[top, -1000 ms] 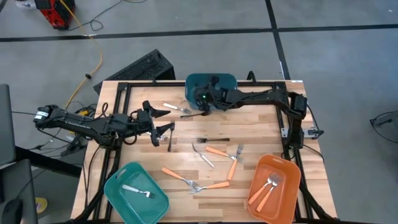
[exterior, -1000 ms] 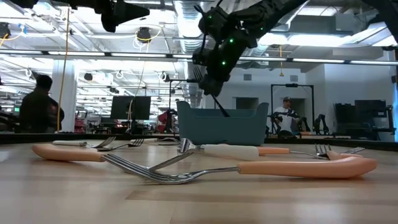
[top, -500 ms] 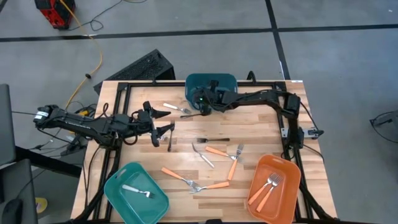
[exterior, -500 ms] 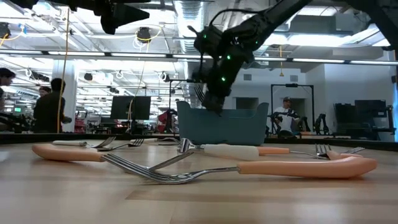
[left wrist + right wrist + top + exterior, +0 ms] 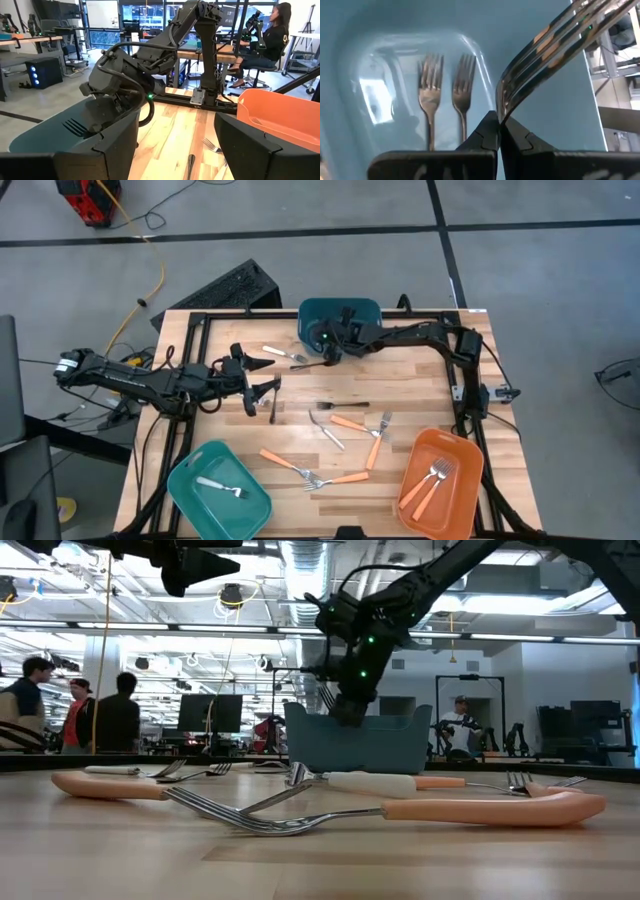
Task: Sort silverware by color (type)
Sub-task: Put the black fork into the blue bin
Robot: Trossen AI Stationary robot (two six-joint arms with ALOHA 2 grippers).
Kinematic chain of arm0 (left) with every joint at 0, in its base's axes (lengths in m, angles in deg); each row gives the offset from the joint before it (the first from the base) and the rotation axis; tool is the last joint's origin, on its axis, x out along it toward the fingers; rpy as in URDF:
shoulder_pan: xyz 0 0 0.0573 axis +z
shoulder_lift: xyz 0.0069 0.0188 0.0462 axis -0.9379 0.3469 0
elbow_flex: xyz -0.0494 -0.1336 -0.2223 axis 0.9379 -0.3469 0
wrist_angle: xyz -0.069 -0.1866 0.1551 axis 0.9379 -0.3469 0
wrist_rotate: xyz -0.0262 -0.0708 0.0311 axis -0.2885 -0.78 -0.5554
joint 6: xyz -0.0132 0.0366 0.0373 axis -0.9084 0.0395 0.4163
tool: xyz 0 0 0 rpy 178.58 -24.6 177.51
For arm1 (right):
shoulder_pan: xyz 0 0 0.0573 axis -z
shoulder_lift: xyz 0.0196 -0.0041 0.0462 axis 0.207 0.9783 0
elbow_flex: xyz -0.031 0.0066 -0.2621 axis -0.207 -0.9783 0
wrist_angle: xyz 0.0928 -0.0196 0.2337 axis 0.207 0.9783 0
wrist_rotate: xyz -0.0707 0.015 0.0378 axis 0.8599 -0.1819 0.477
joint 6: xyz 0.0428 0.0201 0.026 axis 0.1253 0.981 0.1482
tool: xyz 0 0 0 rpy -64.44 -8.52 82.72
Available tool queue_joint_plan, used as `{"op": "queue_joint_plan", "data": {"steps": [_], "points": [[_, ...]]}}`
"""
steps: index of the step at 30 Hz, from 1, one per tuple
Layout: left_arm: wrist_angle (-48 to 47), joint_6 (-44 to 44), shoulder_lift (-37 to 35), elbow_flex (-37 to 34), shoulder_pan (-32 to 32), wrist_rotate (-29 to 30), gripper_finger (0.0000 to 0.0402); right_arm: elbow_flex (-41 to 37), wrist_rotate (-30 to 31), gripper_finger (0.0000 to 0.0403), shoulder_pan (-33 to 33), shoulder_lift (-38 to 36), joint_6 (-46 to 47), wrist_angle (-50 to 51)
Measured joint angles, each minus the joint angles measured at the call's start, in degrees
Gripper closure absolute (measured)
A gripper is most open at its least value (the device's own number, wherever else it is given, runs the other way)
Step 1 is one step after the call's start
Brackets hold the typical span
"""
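My right gripper (image 5: 325, 342) reaches from the table's right over the dark teal bin (image 5: 345, 312) at the far edge and is shut on a dark glossy fork (image 5: 545, 52). Two more dark forks (image 5: 447, 87) lie on that bin's floor. In the low view the right gripper (image 5: 345, 710) stands at the rim of the dark teal bin (image 5: 360, 745). My left gripper (image 5: 265, 392) hangs open at the table's left-centre, just short of a dark utensil (image 5: 273, 412) lying flat. Orange-handled forks (image 5: 350, 423), a silver fork (image 5: 325, 427) and a white-handled one (image 5: 280, 352) lie loose on the wood. My right gripper pinches the dark fork between its two fingertips, on the neck just behind the head (image 5: 501, 114). The fingers come slanting down from the table's right. The fork is lifted clear, and its tines (image 5: 75, 127) stick out ahead of the fingers over the bin's inside.
An orange bin (image 5: 440, 482) at the near right holds two orange-handled forks. A green bin (image 5: 218, 492) at the near left holds a white fork (image 5: 220, 486). Another dark fork (image 5: 340, 405) lies mid-table. A black frame (image 5: 200, 320) borders the table. People stand in the room behind.
My right gripper has come down with the dark fork, from above the dark teal bin to the level of its rim, staying shut. The left arm has kept still. People in the background have walked.
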Motion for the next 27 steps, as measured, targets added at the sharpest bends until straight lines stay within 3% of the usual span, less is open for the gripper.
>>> {"op": "queue_joint_plan", "data": {"steps": [19, 27], "points": [[-0.50, -0.49, 0.00, 0.00, 0.00, 0.07, 0.0152, 0.04, -7.05, 0.0380, 1.97, -0.11, 4.57, 0.25], [-0.85, -0.68, 0.00, 0.00, 0.00, 0.07, 0.0152, -0.07, -10.25, 0.0347, 2.35, 0.00, 6.32, 0.54]]}}
